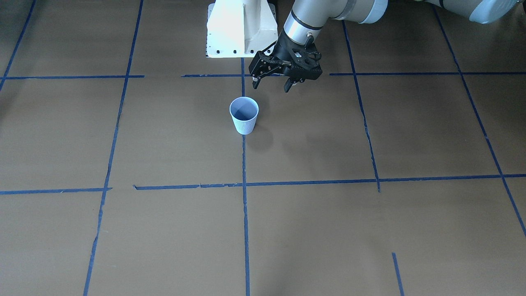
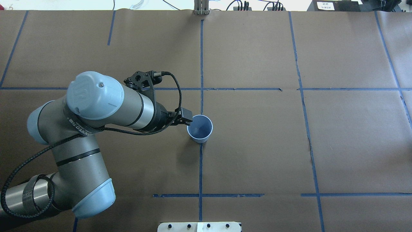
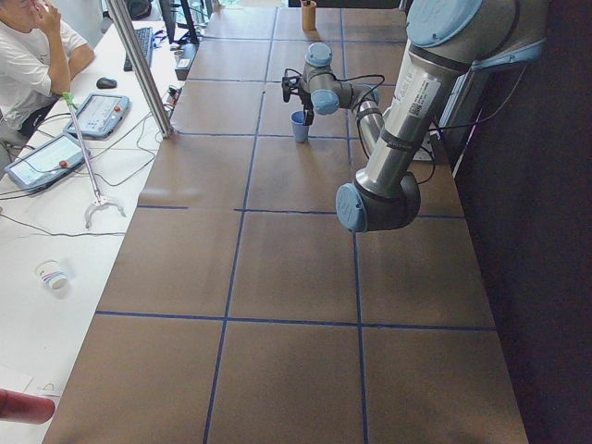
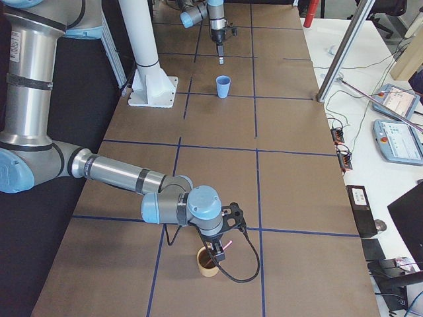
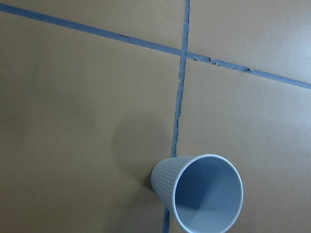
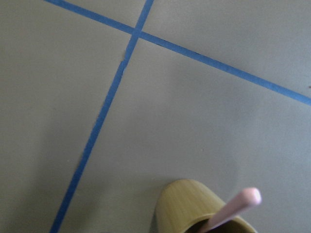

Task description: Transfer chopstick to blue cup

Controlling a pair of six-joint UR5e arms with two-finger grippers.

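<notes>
The blue cup (image 1: 244, 116) stands upright on the brown table, with nothing showing inside it; it also shows in the overhead view (image 2: 200, 129) and the left wrist view (image 5: 201, 194). My left gripper (image 1: 271, 86) is open and empty, hovering just beside the cup's rim on the robot's side. A pink chopstick (image 6: 237, 207) stands in a tan cup (image 6: 192, 208) far off at the table's right end. My right gripper (image 4: 215, 249) hangs right over that tan cup (image 4: 207, 263), next to the chopstick (image 4: 229, 245). It is open.
The white robot pedestal (image 1: 240, 31) stands behind the blue cup. Blue tape lines (image 1: 244, 205) grid the table. A side bench with tablets (image 4: 396, 142), cables and a metal pole (image 4: 344, 56) runs along the operators' side, where a person (image 3: 28, 65) sits.
</notes>
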